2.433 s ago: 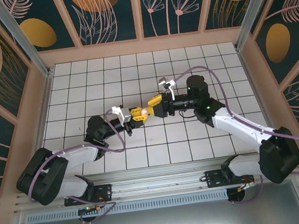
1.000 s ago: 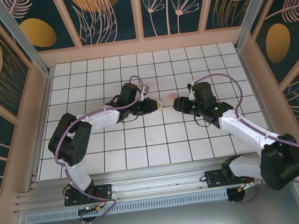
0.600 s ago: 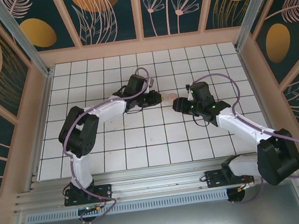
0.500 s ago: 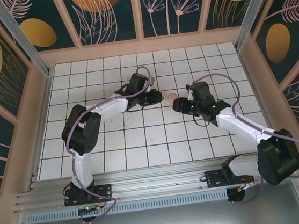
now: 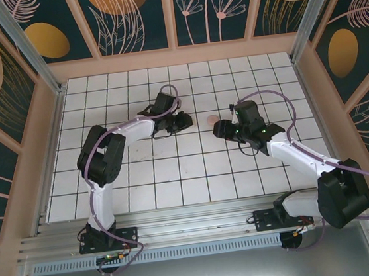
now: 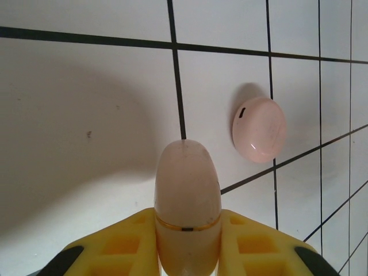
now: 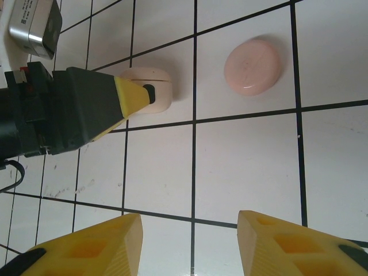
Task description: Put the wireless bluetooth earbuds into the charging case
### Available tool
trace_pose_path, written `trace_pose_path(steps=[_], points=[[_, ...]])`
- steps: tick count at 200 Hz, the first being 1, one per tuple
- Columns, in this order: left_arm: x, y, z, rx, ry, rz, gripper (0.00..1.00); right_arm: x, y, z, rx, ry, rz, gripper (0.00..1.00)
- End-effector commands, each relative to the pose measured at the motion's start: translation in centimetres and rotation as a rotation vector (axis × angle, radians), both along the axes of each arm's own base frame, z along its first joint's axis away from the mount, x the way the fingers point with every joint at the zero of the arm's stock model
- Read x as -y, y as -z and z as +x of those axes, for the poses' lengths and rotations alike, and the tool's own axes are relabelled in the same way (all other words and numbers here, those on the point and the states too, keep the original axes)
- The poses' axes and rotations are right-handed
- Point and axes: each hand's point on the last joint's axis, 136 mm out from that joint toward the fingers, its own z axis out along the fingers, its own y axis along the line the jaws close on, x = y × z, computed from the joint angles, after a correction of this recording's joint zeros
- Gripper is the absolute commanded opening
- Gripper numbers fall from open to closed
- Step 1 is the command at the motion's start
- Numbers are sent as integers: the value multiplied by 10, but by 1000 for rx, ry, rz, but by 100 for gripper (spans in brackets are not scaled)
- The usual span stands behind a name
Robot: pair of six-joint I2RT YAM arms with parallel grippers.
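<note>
Hovering low, the left gripper [image 6: 187,214] has its jaws snug on a pale oval piece [image 6: 187,172]. The case [image 6: 259,129], a smooth pink pebble, lies on the tiles [image 6: 86,86] just beside it, untouched. The right gripper [image 7: 190,217] gapes wide, empty. That case looks light, hard and slick, I'd say. Pinch it low across its narrow sides, or it squirts out.

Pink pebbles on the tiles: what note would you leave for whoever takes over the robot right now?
Left gripper: shut on a pale pink oval piece with a seam, down at the tiles.
Right gripper: open, holding nothing.
Salmon-pink charging case: looks closed, lying free beside that piece, not touching.
Done: cannot tell.
Left: probably open the case, seat the earbuds.
</note>
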Motion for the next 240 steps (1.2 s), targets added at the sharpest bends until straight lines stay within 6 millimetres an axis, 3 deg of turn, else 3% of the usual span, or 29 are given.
trace_pose_path(steps=[1,73,147,195,201,205,208,233,240], points=[[-5,18,-1,-45,-23,11,24,-3,-10,3,29,-18,2,48],[-9,34,-4,-87,-31,13,25,-3,-13,3,36,-16,6,48],[-38,28,0,-58,-78,79,40,-3,-19,5,50,-9,15,50],[-67,5,0,6,-128,128,62,8,-28,11,124,24,-21,52],[-73,-1,1,25,-141,137,72,12,-30,13,143,40,-31,53],[-77,-5,1,38,-148,144,93,15,-31,14,152,52,-38,53],[-80,-8,1,47,-155,149,98,18,-33,14,164,61,-42,53],[-111,-37,1,139,-218,199,99,45,-45,19,267,168,-77,57],[-122,-47,0,171,-243,216,99,57,-48,20,292,214,-87,66]])
